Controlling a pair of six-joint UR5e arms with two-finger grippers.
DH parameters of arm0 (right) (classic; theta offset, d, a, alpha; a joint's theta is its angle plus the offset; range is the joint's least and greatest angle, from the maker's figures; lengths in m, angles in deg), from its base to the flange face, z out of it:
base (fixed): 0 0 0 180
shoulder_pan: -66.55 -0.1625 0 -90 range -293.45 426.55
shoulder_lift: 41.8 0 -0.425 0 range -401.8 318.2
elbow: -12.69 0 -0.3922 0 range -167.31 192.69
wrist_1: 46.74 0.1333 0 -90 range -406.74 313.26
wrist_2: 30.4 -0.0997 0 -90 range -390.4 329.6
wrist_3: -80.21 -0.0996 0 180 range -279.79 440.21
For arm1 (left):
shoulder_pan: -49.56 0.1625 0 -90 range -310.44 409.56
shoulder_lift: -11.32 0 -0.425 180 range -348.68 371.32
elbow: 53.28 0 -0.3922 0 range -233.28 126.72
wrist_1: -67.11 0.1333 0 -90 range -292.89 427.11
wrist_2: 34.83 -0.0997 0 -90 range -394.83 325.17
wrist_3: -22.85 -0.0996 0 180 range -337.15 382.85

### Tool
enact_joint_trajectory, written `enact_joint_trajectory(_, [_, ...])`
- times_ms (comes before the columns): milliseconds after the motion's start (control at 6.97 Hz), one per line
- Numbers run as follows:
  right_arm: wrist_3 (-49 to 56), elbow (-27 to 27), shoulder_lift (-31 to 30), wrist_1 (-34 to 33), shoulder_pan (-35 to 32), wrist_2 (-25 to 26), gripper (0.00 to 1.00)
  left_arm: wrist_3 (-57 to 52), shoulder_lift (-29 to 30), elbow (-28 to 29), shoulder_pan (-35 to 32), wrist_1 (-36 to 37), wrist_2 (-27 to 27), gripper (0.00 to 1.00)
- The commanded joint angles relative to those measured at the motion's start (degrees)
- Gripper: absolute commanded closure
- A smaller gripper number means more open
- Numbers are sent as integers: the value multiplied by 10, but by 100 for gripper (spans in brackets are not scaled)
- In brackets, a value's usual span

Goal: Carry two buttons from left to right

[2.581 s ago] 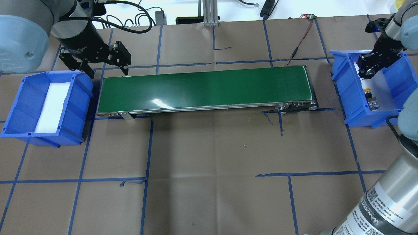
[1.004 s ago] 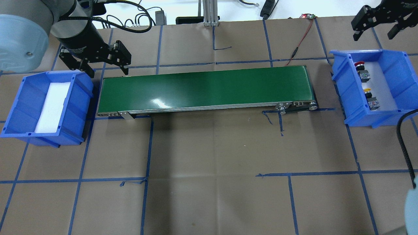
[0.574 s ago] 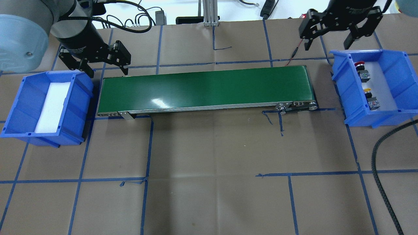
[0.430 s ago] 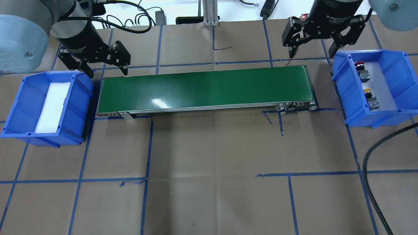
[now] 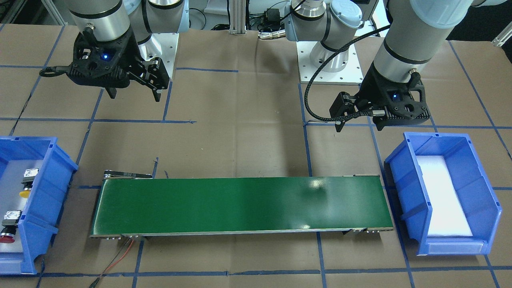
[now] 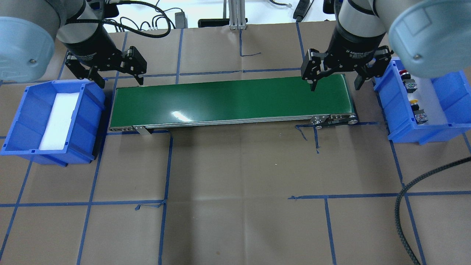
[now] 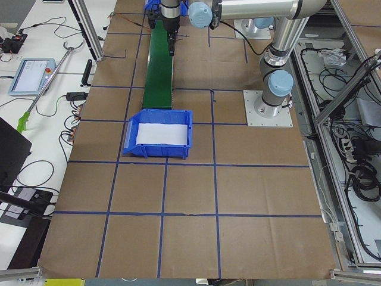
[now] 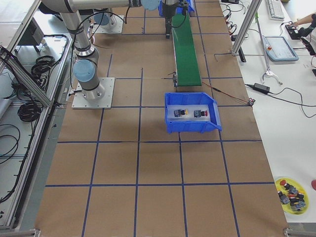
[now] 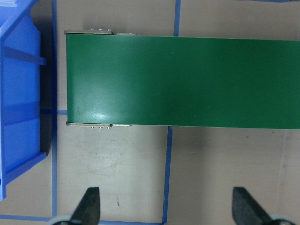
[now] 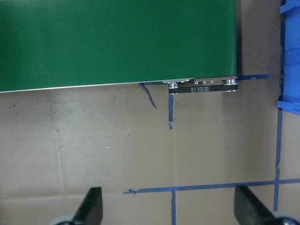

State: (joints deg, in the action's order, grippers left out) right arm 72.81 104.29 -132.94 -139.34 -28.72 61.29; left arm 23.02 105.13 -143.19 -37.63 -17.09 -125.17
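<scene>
At the left, a blue bin [image 6: 22, 121] is placed on the worktop [image 6: 239, 176], and a white pad [image 6: 60, 117] is laid inside it. A narrow strip of brown paper is left between the bin's right wall and the left end of the green belt [image 6: 232, 99]. The left hand [image 6: 120, 81] is held raised near the far corner of this end of the belt. Its fingers [image 9: 90, 208] are spread wide, and nothing is held between them.

The belt is stretched across between the two bins, and its near long edge is lined by a thin metal rail [image 6: 220, 123]. On the robot's side of the belt a wide area of worktop, marked with blue tape lines [image 6: 73, 203], is open for movement.

In the overhead view the right hand [image 6: 335, 87] is seen above the right end of the belt. Its fingers [image 10: 91, 208] are also wide apart, and nothing is gripped. A small gap is left between the belt's right end and the second blue bin [image 6: 395, 114].

Both buttons are lying in this bin on its pale floor. The red button [image 6: 407, 79] is placed towards the far end and the yellow button [image 6: 417, 109] nearer to the robot, a little apart from each other. They are found to the right of the right hand, beyond the bin's wall, and are not touched by it.
</scene>
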Motion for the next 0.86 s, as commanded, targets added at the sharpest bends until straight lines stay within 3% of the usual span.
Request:
enact_joint_trajectory(0, [3, 31, -14, -71, -1, -1, 1, 0, 0, 0, 0, 1, 0, 0])
enact_joint_trajectory(717, [2, 33, -14, -39, 0, 0, 0, 0, 0, 1, 0, 1, 1, 0])
